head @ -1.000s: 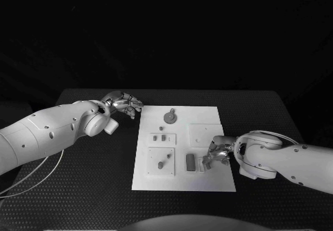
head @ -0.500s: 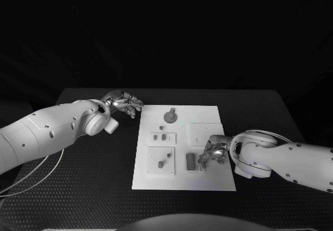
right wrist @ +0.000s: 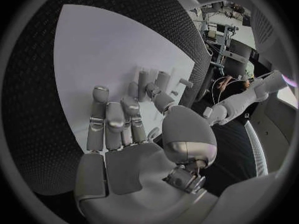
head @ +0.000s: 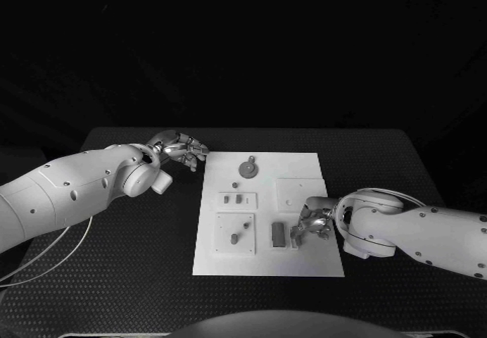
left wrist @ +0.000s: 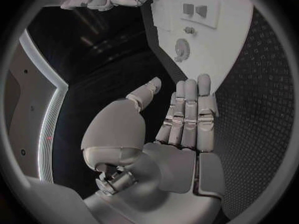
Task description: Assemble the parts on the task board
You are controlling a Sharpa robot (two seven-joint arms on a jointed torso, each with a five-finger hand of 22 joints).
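One slip is likely: my right hand (head: 312,227), fingers curled at a part (head: 278,234) on the board (head: 305,169), may tip it, while my left hand (head: 181,149) hovers loosely spread, holding nothing.

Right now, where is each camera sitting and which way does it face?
Head view: up on the robot's head, looking down at the flat white task board; both white arms show.
Left wrist view: behind the silver left hand, facing the board's far end.
Right wrist view: behind the silver right hand, over the board.
Shared: the board and both hands.
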